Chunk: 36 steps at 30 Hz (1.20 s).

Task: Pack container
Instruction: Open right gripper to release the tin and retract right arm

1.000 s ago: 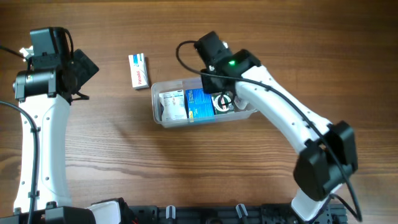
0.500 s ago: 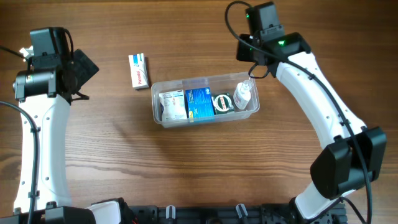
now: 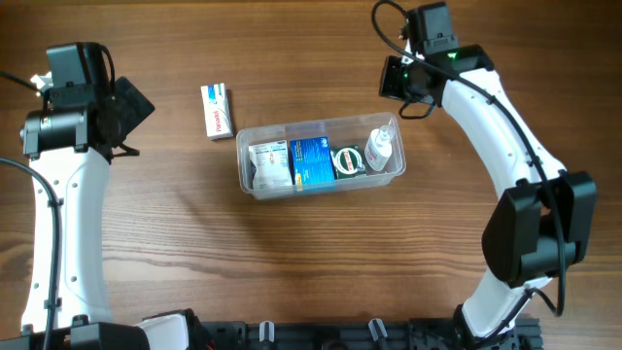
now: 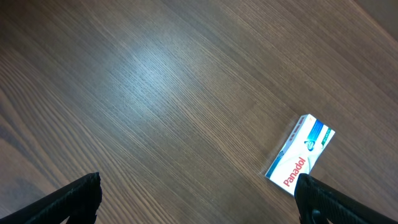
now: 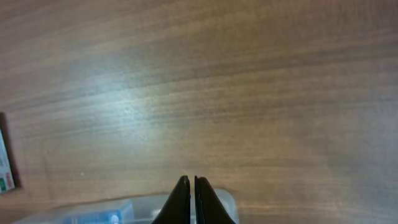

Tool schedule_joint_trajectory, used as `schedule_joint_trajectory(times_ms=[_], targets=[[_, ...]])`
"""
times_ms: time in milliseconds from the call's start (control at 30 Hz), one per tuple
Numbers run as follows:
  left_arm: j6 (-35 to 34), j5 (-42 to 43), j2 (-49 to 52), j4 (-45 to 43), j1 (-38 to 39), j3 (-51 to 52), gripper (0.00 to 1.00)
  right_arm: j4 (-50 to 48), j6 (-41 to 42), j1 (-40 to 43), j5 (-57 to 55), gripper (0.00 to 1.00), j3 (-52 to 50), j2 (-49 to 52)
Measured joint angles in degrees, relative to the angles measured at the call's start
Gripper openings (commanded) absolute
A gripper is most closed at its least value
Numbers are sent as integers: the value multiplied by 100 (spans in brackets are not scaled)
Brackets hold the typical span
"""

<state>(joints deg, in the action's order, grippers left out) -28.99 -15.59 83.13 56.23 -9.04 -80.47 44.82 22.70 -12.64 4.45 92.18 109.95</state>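
The clear plastic container (image 3: pixel 245 171) lies at the table's middle. It holds a white box, a blue box, a round green-rimmed item and a small clear bottle (image 3: pixel 380 148). A white Panadol box (image 3: pixel 217 110) lies on the table just beyond its left end, and shows in the left wrist view (image 4: pixel 301 155). My left gripper (image 4: pixel 199 199) is open and empty, high at the far left. My right gripper (image 5: pixel 189 184) is shut and empty, above the table behind the container's right end; the container's rim (image 5: pixel 227 202) shows under its fingertips.
Bare wooden table surrounds the container. The right arm (image 3: pixel 505 146) arches along the right side; the left arm (image 3: pixel 58 194) stands at the left edge. The box's edge shows at the left of the right wrist view (image 5: pixel 5 163).
My right gripper has come away from over the container, leaving the small bottle inside, and moved back and to the right. The left arm has not moved.
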Motion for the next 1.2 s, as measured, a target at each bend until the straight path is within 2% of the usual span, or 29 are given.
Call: schedule_joint_trajectory(times_ms=[400, 1200], targets=[[0, 0, 0, 0, 0, 0, 100, 400, -2, 129, 249, 4, 2, 350], [0, 0, 0, 0, 0, 0, 100, 1250, -354, 240, 227, 4, 9, 352]])
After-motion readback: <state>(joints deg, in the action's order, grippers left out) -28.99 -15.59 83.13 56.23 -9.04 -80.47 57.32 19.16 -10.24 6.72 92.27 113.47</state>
